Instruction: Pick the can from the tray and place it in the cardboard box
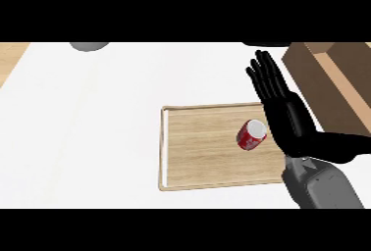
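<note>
White surface (94, 122) carries a wooden tray (196, 147) with a red can (251, 134); right hand (286, 115), fingers straight, hovers beside the cardboard box (330, 83).

The black right hand (284, 115) is held flat with straight fingers over the right side of the pale wooden tray (199, 152). Just left of its palm a red can (251, 135) stands on the tray. Right of the hand stands a brown cardboard box (330, 81) on the white desk (87, 127).
</note>
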Action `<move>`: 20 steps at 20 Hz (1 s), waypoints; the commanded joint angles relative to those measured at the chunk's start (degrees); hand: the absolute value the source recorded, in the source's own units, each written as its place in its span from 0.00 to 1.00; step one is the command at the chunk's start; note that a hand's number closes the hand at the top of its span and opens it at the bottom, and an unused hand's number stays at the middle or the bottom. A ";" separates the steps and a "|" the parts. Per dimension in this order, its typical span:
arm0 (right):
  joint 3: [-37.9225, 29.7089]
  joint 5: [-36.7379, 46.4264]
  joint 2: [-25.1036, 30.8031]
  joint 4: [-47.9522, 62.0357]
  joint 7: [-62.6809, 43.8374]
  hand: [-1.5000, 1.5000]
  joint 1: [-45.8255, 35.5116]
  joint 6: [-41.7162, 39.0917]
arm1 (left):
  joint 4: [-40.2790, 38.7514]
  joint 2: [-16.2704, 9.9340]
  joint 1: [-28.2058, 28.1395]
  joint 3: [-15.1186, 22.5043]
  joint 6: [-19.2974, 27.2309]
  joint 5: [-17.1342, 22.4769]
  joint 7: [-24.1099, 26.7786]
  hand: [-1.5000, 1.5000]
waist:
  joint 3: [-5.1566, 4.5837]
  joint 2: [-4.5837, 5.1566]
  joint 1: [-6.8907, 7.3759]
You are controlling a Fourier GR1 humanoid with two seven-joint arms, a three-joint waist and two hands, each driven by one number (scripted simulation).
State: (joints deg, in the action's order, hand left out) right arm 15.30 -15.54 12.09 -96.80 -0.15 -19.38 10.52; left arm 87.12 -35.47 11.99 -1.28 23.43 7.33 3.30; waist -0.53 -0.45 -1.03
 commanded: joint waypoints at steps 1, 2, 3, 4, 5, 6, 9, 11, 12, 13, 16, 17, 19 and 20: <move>-7.47 -2.94 3.75 1.69 0.29 1.00 1.68 -2.62 | 1.37 3.31 -0.19 0.95 -0.83 0.74 -1.48 0.50 | 0.55 0.45 0.85; -10.98 -5.85 6.51 1.40 0.95 1.00 4.63 -3.87 | 2.20 5.17 -1.53 1.99 -1.79 3.71 -3.01 0.50 | 0.59 0.41 0.31; -15.19 -6.93 8.80 5.88 -0.79 1.00 1.17 -3.91 | 4.01 7.60 -1.87 3.67 -1.36 4.77 -4.40 0.50 | 0.62 0.59 0.84; -17.41 -8.03 10.11 7.61 1.06 1.00 4.98 -4.71 | 3.13 9.28 -2.79 4.00 -2.64 7.17 -4.77 0.50 | 0.67 0.81 -0.04; -20.42 -8.99 11.46 10.91 1.35 1.00 4.93 -4.89 | 3.54 10.39 -3.82 4.60 -4.22 9.23 -5.38 0.50 | 0.70 1.06 0.39; -22.97 -10.16 13.18 12.70 -0.62 1.00 4.49 -4.54 | 3.15 12.68 -3.61 5.72 -4.59 11.03 -6.82 0.50 | 0.67 1.29 -0.38; -18.70 2.32 21.78 20.64 -0.12 1.00 8.48 -5.50 | 3.85 16.65 -4.94 9.89 -5.28 11.81 -7.73 0.50 | 0.60 1.40 0.45; -19.89 5.50 20.52 27.96 12.44 0.00 7.52 -6.09 | 4.61 15.21 -3.81 8.96 -6.40 12.85 -10.02 0.50 | 0.74 1.15 1.93; -20.70 5.67 21.11 30.65 16.10 0.00 6.28 -7.61 | 5.47 15.17 -4.47 8.70 -6.58 13.36 -10.69 0.50 | 0.71 0.96 2.19; -20.14 6.26 21.99 32.42 18.67 0.00 3.36 -10.12 | 3.99 16.08 -3.10 9.35 -6.30 12.51 -10.35 0.50 | 0.66 0.95 2.05; -18.66 7.56 26.74 32.41 21.94 0.00 4.28 -17.75 | 5.35 17.01 -5.77 8.96 -6.33 12.61 -8.95 0.50 | 0.58 0.64 1.83; -18.31 8.33 29.57 30.40 18.82 0.00 2.82 -18.71 | 7.26 14.79 -6.25 7.31 -7.17 13.91 -11.31 0.50 | 0.55 0.48 1.96; -16.00 10.20 34.39 28.89 15.66 0.00 1.82 -23.41 | 7.89 16.22 -5.44 9.86 -5.57 11.94 -12.09 0.50 | 0.52 0.47 1.83; -13.92 12.50 36.58 28.62 14.82 0.00 1.15 -25.20 | 5.18 16.10 -3.78 9.22 -6.39 12.37 -11.80 0.50 | 0.47 0.68 1.68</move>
State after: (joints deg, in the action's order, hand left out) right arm -1.88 -7.26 41.99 -68.21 15.83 -16.13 -8.35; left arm 93.26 -19.70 7.13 7.66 17.54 19.56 -7.58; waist 0.02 0.21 0.62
